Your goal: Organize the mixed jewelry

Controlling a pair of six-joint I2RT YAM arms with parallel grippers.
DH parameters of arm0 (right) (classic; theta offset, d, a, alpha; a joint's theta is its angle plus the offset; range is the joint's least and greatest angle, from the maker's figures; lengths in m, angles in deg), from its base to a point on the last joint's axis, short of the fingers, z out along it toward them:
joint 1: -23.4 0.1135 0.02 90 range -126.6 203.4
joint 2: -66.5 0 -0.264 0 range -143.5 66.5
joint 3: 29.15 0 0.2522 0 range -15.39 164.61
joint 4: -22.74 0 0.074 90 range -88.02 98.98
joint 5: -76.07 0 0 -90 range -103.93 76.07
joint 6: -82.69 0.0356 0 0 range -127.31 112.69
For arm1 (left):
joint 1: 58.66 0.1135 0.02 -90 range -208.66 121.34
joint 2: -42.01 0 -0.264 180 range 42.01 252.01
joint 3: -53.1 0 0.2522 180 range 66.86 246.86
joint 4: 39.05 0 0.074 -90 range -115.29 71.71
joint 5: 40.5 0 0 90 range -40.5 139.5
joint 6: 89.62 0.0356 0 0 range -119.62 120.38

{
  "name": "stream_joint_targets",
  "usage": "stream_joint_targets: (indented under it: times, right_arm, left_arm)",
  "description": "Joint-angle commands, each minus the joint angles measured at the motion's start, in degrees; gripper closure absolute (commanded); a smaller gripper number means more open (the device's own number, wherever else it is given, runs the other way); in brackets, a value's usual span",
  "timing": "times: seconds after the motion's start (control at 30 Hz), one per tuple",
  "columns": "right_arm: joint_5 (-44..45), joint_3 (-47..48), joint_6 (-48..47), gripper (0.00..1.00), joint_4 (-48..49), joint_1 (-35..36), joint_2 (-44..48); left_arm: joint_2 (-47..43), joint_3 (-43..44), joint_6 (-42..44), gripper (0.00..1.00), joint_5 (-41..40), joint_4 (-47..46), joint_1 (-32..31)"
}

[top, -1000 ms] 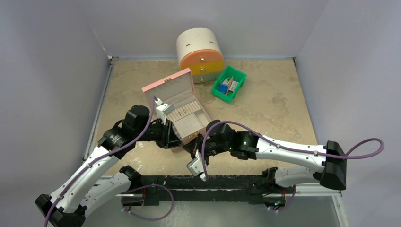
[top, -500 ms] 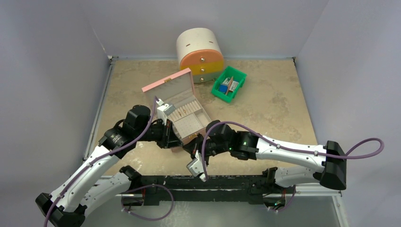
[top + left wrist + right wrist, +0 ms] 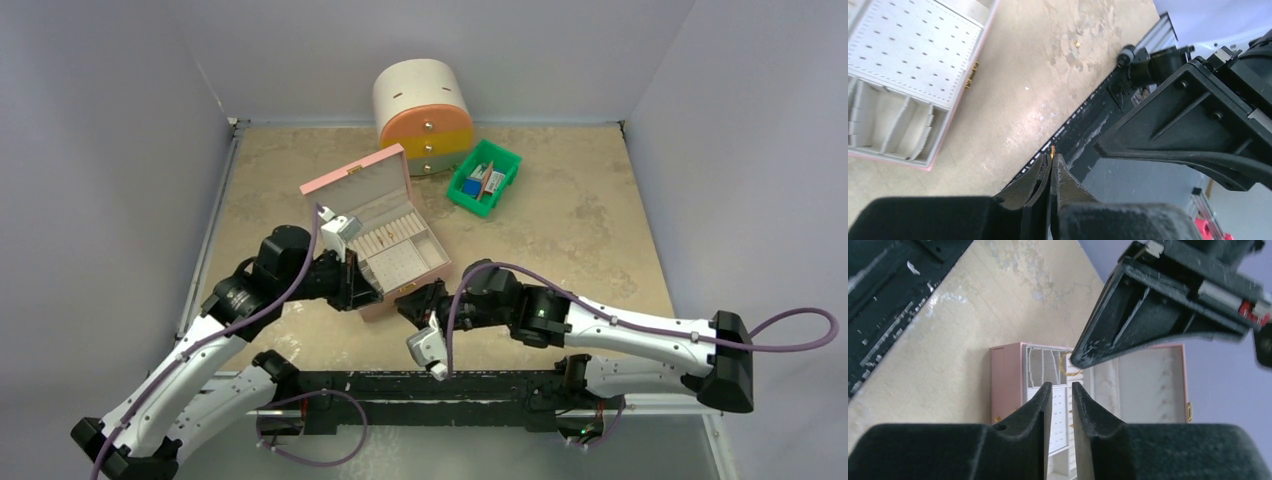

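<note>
The pink jewelry box [image 3: 385, 245] lies open with its lid up. My left gripper [image 3: 370, 293] hovers at the box's near edge, shut on a thin gold hoop [image 3: 1053, 149] that pokes out past the fingertips [image 3: 1060, 167]. The box's perforated panel [image 3: 913, 50] is at the upper left of the left wrist view. Two tiny gold pieces [image 3: 1077, 44] lie on the table. My right gripper [image 3: 410, 303] is just right of the left one, slightly open and empty [image 3: 1062, 385]. It faces the box [image 3: 1008, 375].
A cream round drawer unit [image 3: 423, 110] with orange, yellow and green drawers stands at the back. A green bin [image 3: 485, 176] of coloured items sits beside it. The black mounting rail [image 3: 450, 385] runs along the near edge. Grey walls enclose the table.
My right arm has drawn back to the right, away from the box front. My left gripper has closed on the hoop.
</note>
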Motion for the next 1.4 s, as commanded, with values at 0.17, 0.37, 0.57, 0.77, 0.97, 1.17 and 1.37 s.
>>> stream_joint_targets:
  times: [0.17,0.37,0.57,0.77,0.97,1.17,1.37]
  right_arm:
    - [8.97,-4.08,31.71,0.71,11.26,-2.52,4.49]
    - [-2.38,-3.27,55.26,0.68,16.07,-12.10,3.99]
    - [-7.45,-3.75,73.34,0.68,24.78,-15.67,3.15]
    - [-13.24,-2.42,83.50,0.62,32.45,-16.01,0.89]
    - [-17.80,-1.38,93.08,0.61,41.63,-16.01,-1.41]
    - [-17.88,-1.60,98.92,0.61,47.44,-16.03,-1.19]
    - [-15.95,-2.20,102.34,0.62,51.19,-16.03,-0.94]
  left_arm:
    - [-9.04,0.36,-5.16,1.00,-11.68,-9.28,-0.24]
    - [-14.91,-1.24,-7.12,1.00,-13.41,-17.05,-0.23]
    - [-18.44,-4.55,-10.41,1.00,-12.52,-25.73,-0.23]
    - [-18.99,-7.10,-13.81,1.00,-9.11,-33.29,-0.24]
    - [-18.85,-9.53,-17.50,1.00,-5.52,-40.32,-0.20]
    - [-19.05,-10.83,-20.34,1.00,-3.53,-44.69,-0.24]
    - [-19.05,-12.27,-23.28,1.00,-1.46,-49.04,-0.24]
